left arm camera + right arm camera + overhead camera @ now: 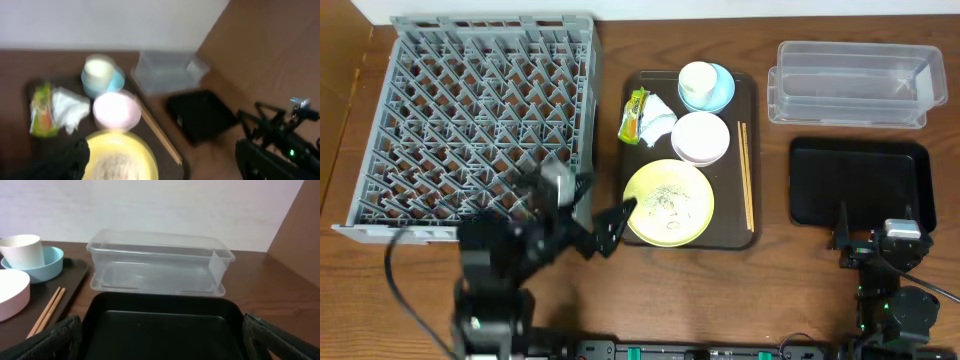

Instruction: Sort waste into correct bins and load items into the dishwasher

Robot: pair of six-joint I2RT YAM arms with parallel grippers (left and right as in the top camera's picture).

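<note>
Early in the sort, by the look of it: nothing yet in the large square grey plastic dish rack (480, 120), the clear plastic rectangular tub (850, 85) or the flat black rectangular tray (860, 185). All on the brown serving tray (735, 235): crumpled white paper napkin (660, 118), yellow-green snack wrapper (635, 115), pale yellow round plate (695, 225) strewn with beige rice-like grains (665, 200), white cup (697, 78) inside light blue bowl (722, 95), white bowl (700, 138), thin wooden chopsticks (745, 175).

Left pincer (617, 225) raised near the plate's left rim, apparently spread; not touching it. Right pincer (160, 340) spread wide at the black tray's near edge, holding nothing.

Next, likely: grip the plate rim firmly, keep level to avoid spilling grains, tip into a bin before racking.
</note>
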